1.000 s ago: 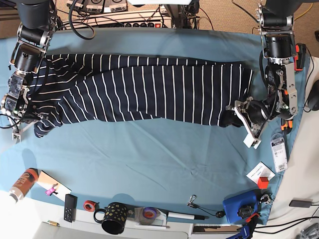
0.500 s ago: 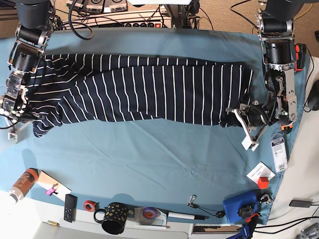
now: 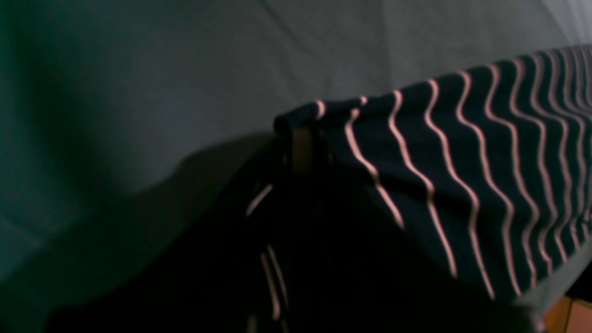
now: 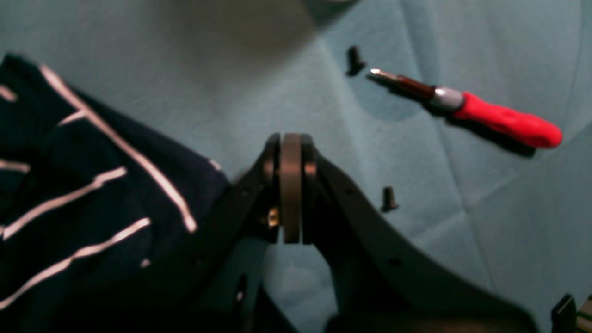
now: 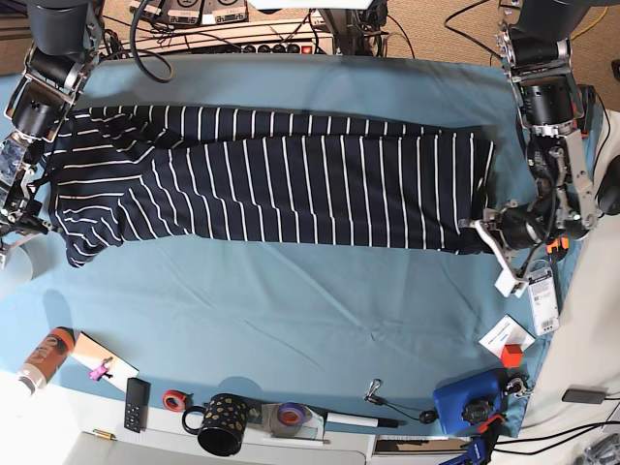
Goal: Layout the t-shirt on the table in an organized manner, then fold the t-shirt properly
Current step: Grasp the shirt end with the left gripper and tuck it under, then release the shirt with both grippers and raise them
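**Left gripper clamped on a stretched t-shirt**

The left gripper (image 5: 481, 235) is pinched together on the t-shirt (image 5: 281, 179) at its lower corner on the base view's right; its wrist camera shows striped fabric draped over the closed tips. The right gripper (image 4: 290, 185) has its jaws pressed together, with dark striped cloth bunched just beside them; whether fabric sits between the tips cannot be told from the wrist view. In the base view that arm stands at the shirt's far end, by the sleeve.

The t-shirt lies lengthwise across the far half of the desk (image 5: 291, 310), stretched between the two arms, its far hem near the desk's back edge. The near half of the teal cloth is open as far as the row of small things along the front edge: a dotted mug (image 5: 223, 423), a remote (image 5: 136, 404), a tape roll (image 5: 174, 399). A red-handled screwdriver (image 4: 467, 113) and two loose screws lie near the right gripper.

Compared with a second ago, the shirt is pulled tauter and flatter, its lower edge straighter, and both arms have drawn outward toward the desk's ends.
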